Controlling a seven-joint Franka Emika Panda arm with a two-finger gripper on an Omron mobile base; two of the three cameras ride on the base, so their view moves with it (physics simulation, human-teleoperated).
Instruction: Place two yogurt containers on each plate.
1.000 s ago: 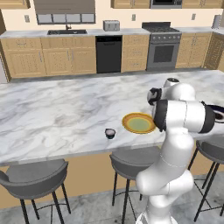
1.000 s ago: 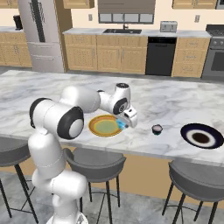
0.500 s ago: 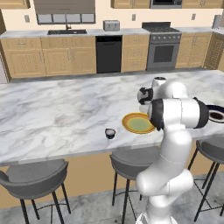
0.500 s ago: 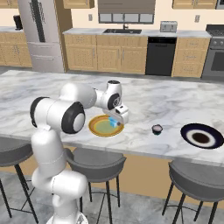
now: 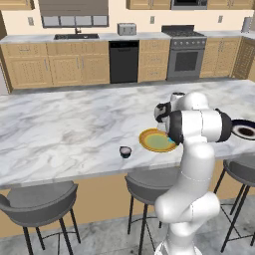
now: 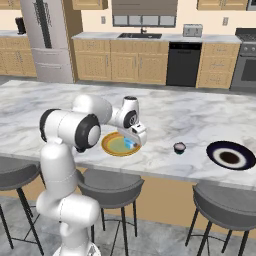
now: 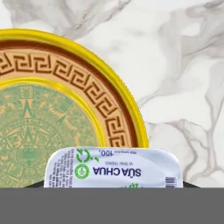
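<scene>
My gripper [image 6: 134, 142] is shut on a light blue boxy yogurt tub [image 7: 113, 168] with a printed white lid. It hangs just above the right-hand rim of the yellow-rimmed plate [image 6: 114, 146], which has a greenish centre [image 7: 30, 131]. In the left base view the hand [image 5: 161, 112] hovers over the right-hand side of that plate [image 5: 152, 142]. A dark round yogurt cup [image 6: 179, 147] with a pale top stands on the marble between the plates, and another stands left of the yellow plate [image 5: 125, 151]. The dark navy plate [image 6: 230, 156] lies further right.
The marble island counter [image 5: 60, 129] stretches wide to the left. Grey bar stools [image 6: 222, 207] stand along its near edge. Cabinets, a dishwasher [image 5: 123, 61] and a stove [image 5: 187, 57] line the back wall.
The arm has moved the blue tub only slightly, and it still hangs over the yellow plate's rim. The dark cups and both plates have not moved.
</scene>
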